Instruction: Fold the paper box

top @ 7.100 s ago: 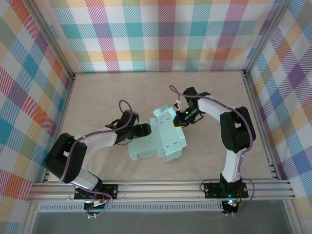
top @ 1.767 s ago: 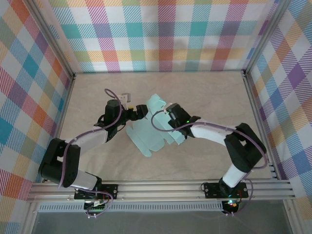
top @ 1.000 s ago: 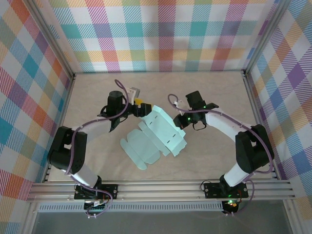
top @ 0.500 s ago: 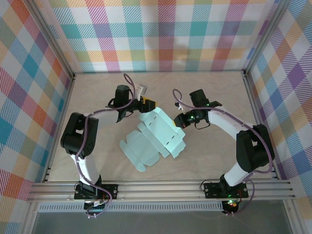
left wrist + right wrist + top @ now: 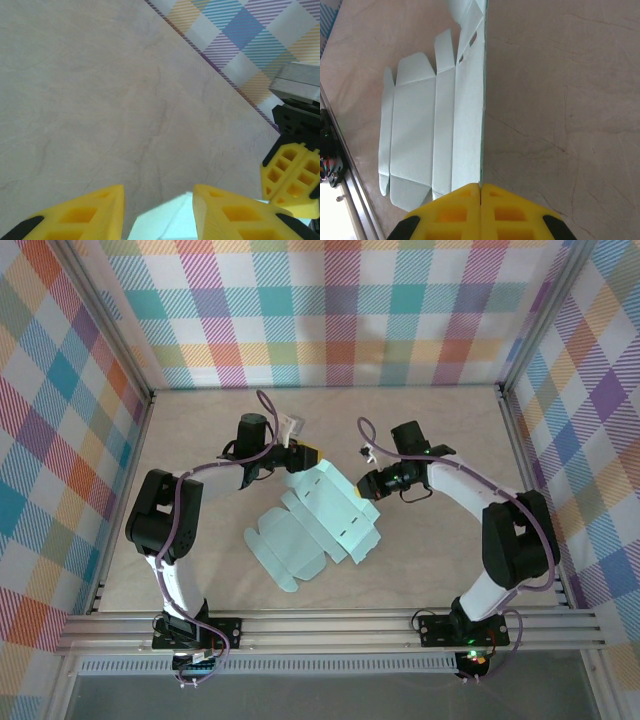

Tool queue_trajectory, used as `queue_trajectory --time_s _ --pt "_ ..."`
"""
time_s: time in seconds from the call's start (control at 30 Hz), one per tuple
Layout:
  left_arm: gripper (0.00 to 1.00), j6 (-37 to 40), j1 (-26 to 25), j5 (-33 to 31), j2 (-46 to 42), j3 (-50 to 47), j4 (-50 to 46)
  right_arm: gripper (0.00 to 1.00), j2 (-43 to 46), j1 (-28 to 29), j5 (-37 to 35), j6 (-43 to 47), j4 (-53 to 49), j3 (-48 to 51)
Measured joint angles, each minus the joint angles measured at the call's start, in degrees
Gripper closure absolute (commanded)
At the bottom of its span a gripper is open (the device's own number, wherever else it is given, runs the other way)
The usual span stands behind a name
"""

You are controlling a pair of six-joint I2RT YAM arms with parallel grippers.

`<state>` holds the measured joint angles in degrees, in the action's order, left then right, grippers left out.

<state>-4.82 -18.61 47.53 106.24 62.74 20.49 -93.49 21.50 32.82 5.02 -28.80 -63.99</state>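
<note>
The paper box (image 5: 315, 520) is a pale mint-blue die-cut blank held up off the table at its right edge, with one slotted panel folded over its flaps. My left gripper (image 5: 301, 454) is at the blank's far corner. Its yellow fingers stand apart in the left wrist view (image 5: 157, 192), and the card's corner (image 5: 165, 220) pokes into the gap between them. My right gripper (image 5: 367, 484) is at the blank's right edge with its jaws shut. In the right wrist view (image 5: 481, 187) the edge of the card (image 5: 445, 125) runs straight to the seam between the fingertips. The right gripper's fingers (image 5: 290, 175) also appear at the right of the left wrist view.
Plaid walls (image 5: 330, 310) enclose the beige table (image 5: 440, 430) on three sides. An aluminium rail (image 5: 330, 625) runs along the near edge, where both arm bases are bolted. There is bare tabletop behind and to the right of the blank.
The left gripper has swung to the blank's far corner and its jaws have narrowed around that corner. The right gripper has risen with hardly any sideways shift. The blank has stayed put over the last second.
</note>
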Motion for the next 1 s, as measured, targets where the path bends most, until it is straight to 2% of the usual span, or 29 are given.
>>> queue_trajectory --time_s 0.47,0.87,1.0 --pt "0.59 -0.02 -1.92 0.98 -0.66 -0.31 -2.58 1.00 -0.70 -0.55 -0.44 -1.88 0.04 -0.13" --pt "0.58 -0.24 -5.79 2.97 -0.66 -0.28 -4.33 1.00 -0.72 -0.55 -0.37 -2.71 0.26 -0.13" --pt "0.54 -1.44 -6.93 2.05 -0.55 -0.28 -3.89 1.00 -0.83 -0.55 0.28 -2.75 0.28 -0.13"
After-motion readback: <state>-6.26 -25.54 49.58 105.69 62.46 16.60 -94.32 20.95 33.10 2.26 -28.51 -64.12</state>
